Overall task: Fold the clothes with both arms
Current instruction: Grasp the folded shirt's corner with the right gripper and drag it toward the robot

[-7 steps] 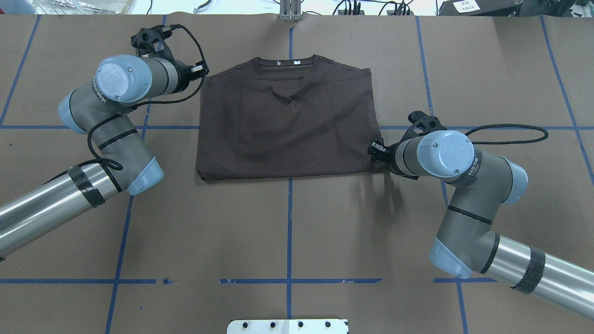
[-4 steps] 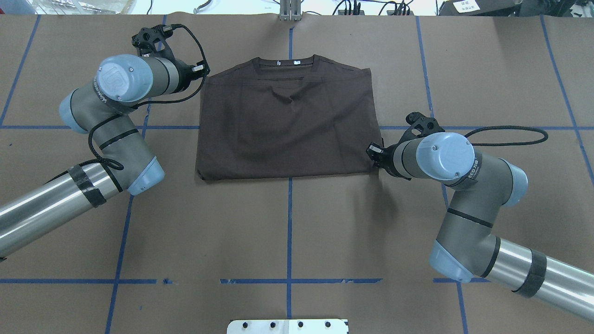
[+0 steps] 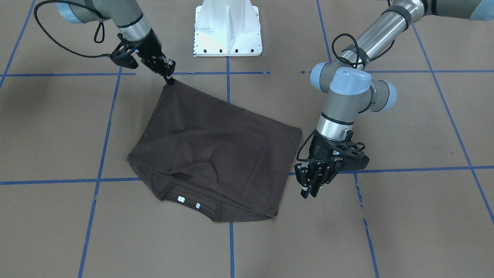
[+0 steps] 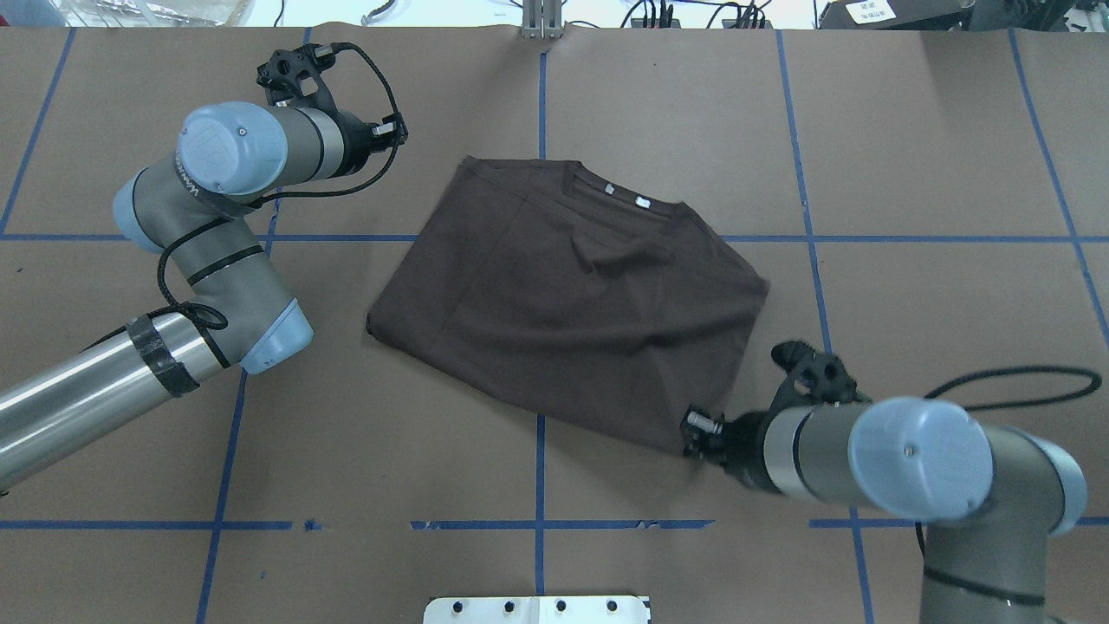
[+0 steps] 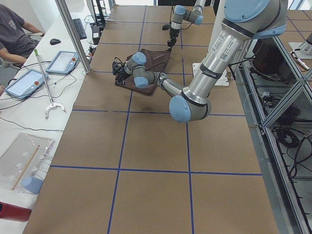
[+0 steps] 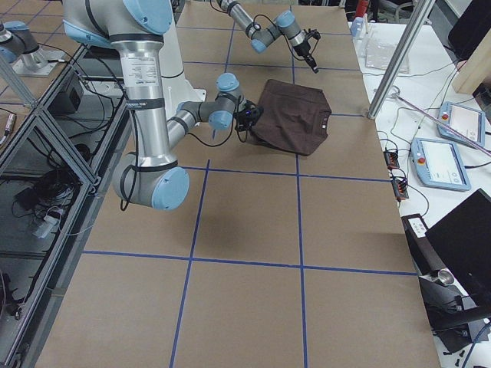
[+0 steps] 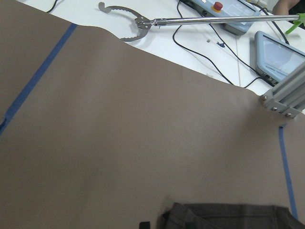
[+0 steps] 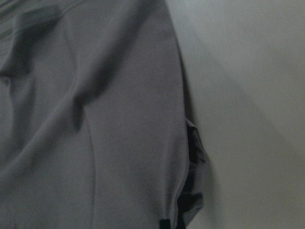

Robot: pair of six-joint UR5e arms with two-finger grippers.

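Note:
The dark grey-brown T-shirt [image 4: 572, 303] lies folded and skewed on the brown table, its collar and white neck tag [image 4: 641, 202] toward the far side. My right gripper [image 4: 693, 429] is shut on the shirt's near right corner, which shows as a pinched peak in the front view by the right gripper [image 3: 168, 78]. Cloth [image 8: 95, 143] fills the left and middle of the right wrist view. My left gripper [image 4: 394, 132] hovers off the shirt's far left corner, open, with nothing between its fingers [image 3: 305, 193]. Only the shirt's edge [image 7: 228, 217] shows in the left wrist view.
Blue tape lines [image 4: 540, 485] grid the brown table cover. The white base bracket [image 4: 537, 609] sits at the near edge and a metal post [image 4: 541, 22] at the far edge. A grabber tool [image 7: 143, 24] and control pendants [image 7: 281, 47] lie on the side desk beyond.
The right gripper has pulled its corner of the shirt toward the near edge, turning and skewing the whole shirt. The shirt's far left corner has slid away from the left gripper, which barely moved.

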